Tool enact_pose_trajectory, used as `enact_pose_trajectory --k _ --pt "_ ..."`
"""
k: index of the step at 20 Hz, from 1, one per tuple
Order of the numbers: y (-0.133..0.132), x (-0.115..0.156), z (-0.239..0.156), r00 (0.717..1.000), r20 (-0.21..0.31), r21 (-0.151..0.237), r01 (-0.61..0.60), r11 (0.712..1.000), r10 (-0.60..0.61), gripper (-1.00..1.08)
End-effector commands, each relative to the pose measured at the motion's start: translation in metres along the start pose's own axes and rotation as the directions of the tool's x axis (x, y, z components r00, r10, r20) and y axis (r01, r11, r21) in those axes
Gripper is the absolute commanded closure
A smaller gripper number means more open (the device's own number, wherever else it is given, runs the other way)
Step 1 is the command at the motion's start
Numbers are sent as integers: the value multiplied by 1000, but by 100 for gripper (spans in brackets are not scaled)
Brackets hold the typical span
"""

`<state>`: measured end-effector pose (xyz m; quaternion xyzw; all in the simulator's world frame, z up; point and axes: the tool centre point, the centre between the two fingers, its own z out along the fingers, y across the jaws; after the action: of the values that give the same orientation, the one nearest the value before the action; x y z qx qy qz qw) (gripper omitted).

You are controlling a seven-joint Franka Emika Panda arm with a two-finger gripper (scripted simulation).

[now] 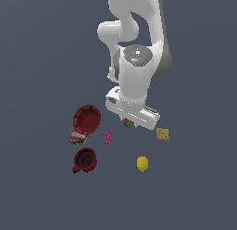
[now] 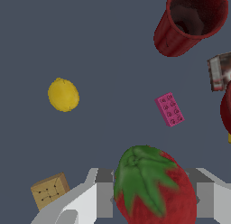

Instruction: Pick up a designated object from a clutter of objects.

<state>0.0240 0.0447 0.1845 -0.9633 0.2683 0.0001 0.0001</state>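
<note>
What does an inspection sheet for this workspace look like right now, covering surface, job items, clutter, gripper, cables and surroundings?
Surface: plain dark grey floor, no marks.
Job item: strawberry, green top up, sits between the gripper fingers; contact cannot be confirmed.
Clutter: red bowl tilted, leaning over the printed packet; dark red mug upright; pink block, lemon and tan cracker square lie apart from each other.
Gripper: lowered over the strawberry; finger gap hidden, open or shut cannot be told.
Cables: nothing seen.
Surroundings: nothing seen beyond the white arm.
</note>
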Motion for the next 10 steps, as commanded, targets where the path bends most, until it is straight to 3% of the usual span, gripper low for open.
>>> enact_pose_trajectory --k 1,10 --pt "-2 -4 -30 1000 -1 -1 -1 1000 1 108" --pt "-11 -17 -130 1000 -1 -1 -1 1000 1 108"
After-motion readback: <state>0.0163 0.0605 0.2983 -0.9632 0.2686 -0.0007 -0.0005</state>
